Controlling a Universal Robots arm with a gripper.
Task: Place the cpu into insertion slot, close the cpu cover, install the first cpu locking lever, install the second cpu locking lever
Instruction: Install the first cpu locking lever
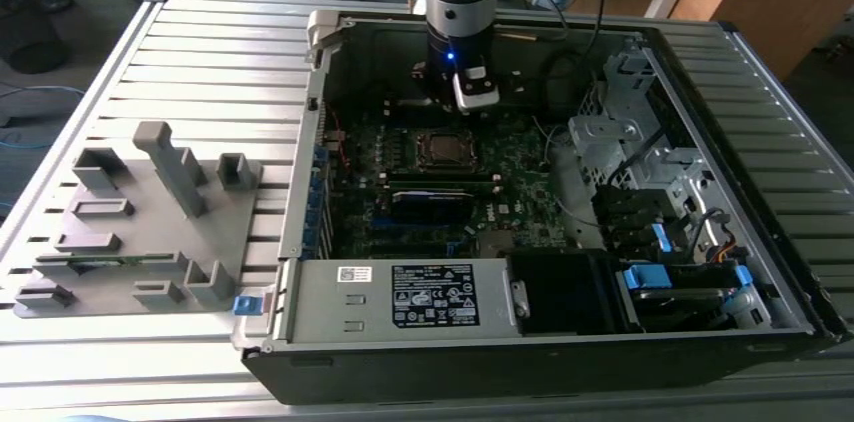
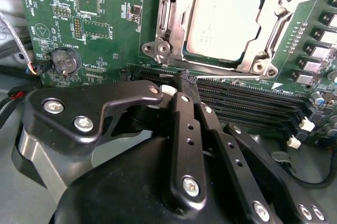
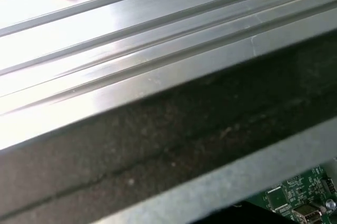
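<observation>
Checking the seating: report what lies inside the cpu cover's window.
The cpu, silver top up, fills the cpu cover window. The insertion slot beneath it is covered; its contacts cannot be seen.

Ext. view: high, angled down, set back, takes in the whole open PC case [image 1: 534, 367] on the slatted table [image 1: 200, 52]. Second wrist view: close, looks past the gripper [image 2: 185, 79] onto the motherboard [image 2: 105, 40] & cpu [image 2: 224, 24]. First wrist view: v. near, faces the case wall [image 3: 184, 145] & table. All 3 share the motherboard.
</observation>
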